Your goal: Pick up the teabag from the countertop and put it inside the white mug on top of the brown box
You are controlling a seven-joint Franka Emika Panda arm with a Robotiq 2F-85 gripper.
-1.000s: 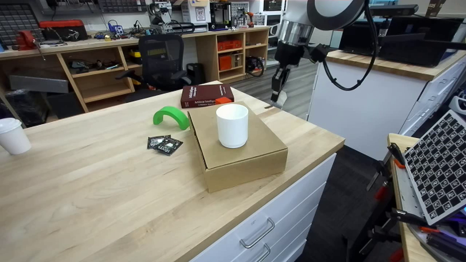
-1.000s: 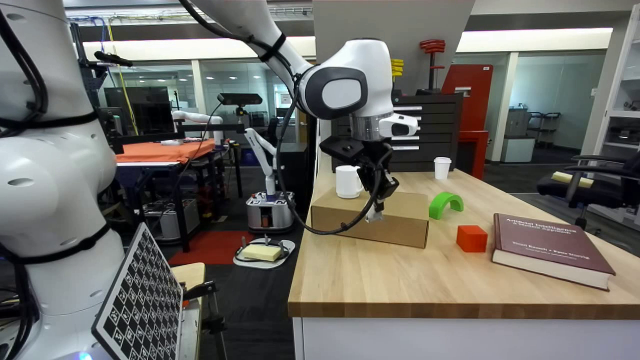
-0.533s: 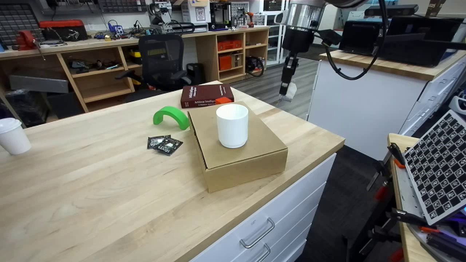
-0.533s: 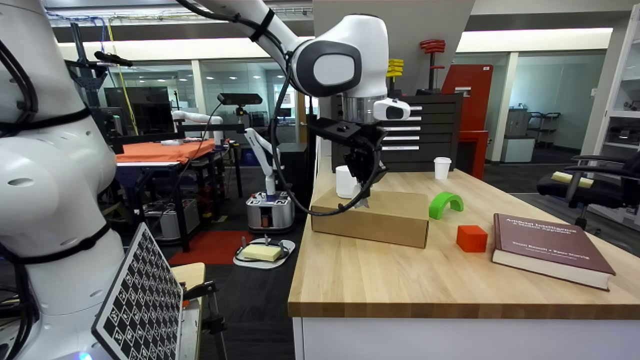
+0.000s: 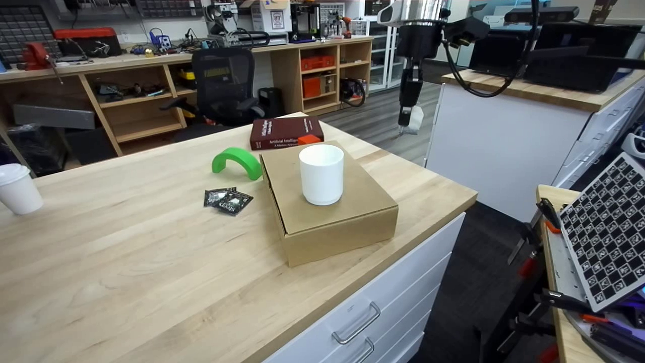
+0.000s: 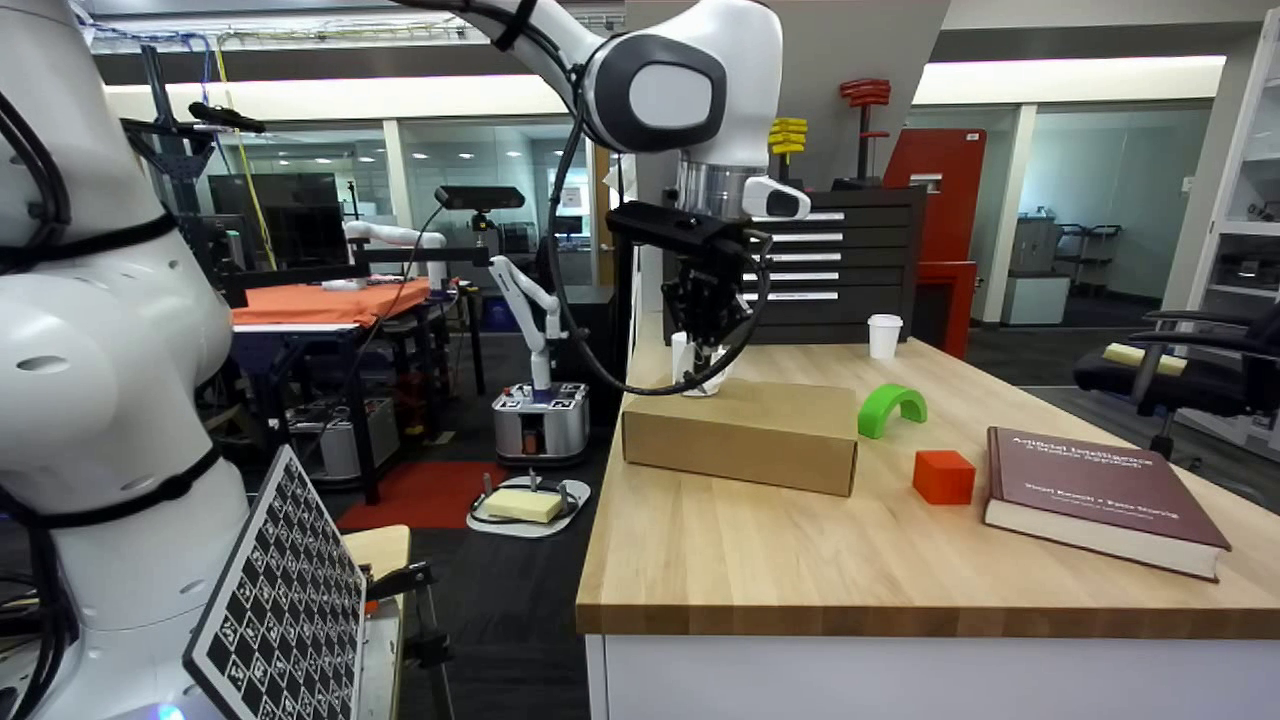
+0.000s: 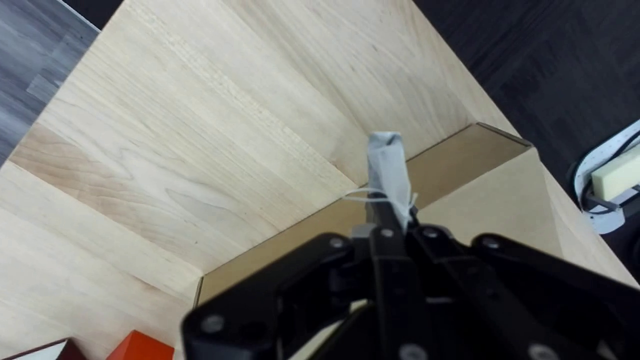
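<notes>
The teabag, pale grey-white with a thin string, sticks out from the fingertips in the wrist view [image 7: 392, 167]; it also shows in an exterior view [image 5: 415, 121]. My gripper [image 7: 395, 215] is shut on it; the gripper also shows in an exterior view [image 5: 405, 118], held in the air above the countertop [image 5: 151, 262]. The white mug [image 5: 322, 176] stands upright on the brown box [image 5: 342, 242]. In an exterior view the gripper and cable partly cover the mug [image 6: 680, 355]. The mug is out of view in the wrist view, where the box [image 7: 492, 210] lies beneath the gripper.
A green arch [image 5: 237, 160] and black packets [image 5: 229, 200] lie beside the box. A red cube [image 6: 943, 477] and a dark red book [image 6: 1100, 495] lie near it. A smaller white cup [image 6: 884, 336] stands farther off. A loose cable [image 6: 575, 330] hangs from the arm.
My gripper has risen higher above the countertop with the teabag in it, and has shifted to the right in an exterior view. The mug and box have not moved.
</notes>
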